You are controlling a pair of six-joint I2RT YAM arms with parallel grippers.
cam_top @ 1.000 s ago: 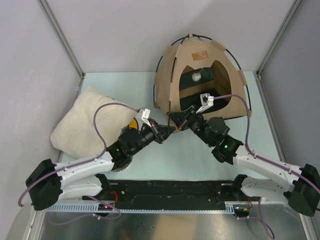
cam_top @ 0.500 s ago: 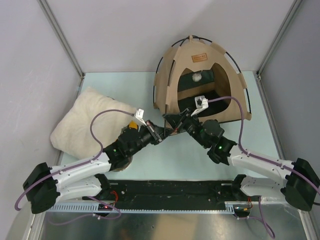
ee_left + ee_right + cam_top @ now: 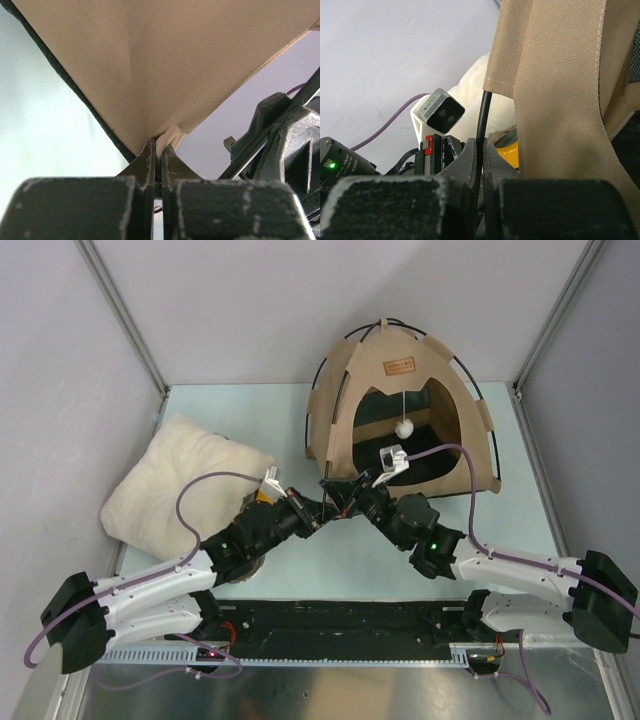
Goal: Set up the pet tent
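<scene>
The tan pet tent (image 3: pixel 400 350) stands domed at the back right of the table, its dark doorway facing the arms and a white pom-pom (image 3: pixel 404 428) hanging in it. Both grippers meet at its front left corner. My left gripper (image 3: pixel 318 503) is shut on a fabric loop at the tip of that corner; the wrist view shows the left gripper (image 3: pixel 160 146) pinching the beige webbing under the tent panel (image 3: pixel 160 65). My right gripper (image 3: pixel 338 498) is shut on a thin black pole (image 3: pixel 483 112), clamped between its jaws beside the tent's hem (image 3: pixel 555 75).
A cream fluffy pillow (image 3: pixel 180 485) lies at the left, against the side wall. A yellow bowl holder (image 3: pixel 262 496) peeks out under the left arm; its yellow edge (image 3: pixel 509 150) also shows behind the right fingers. Walls enclose the table on three sides.
Both grippers have drawn the tent's front left corner leftward and towards the arms. The tent keeps much the same shape, and the pom-pom hangs lower in the doorway.
</scene>
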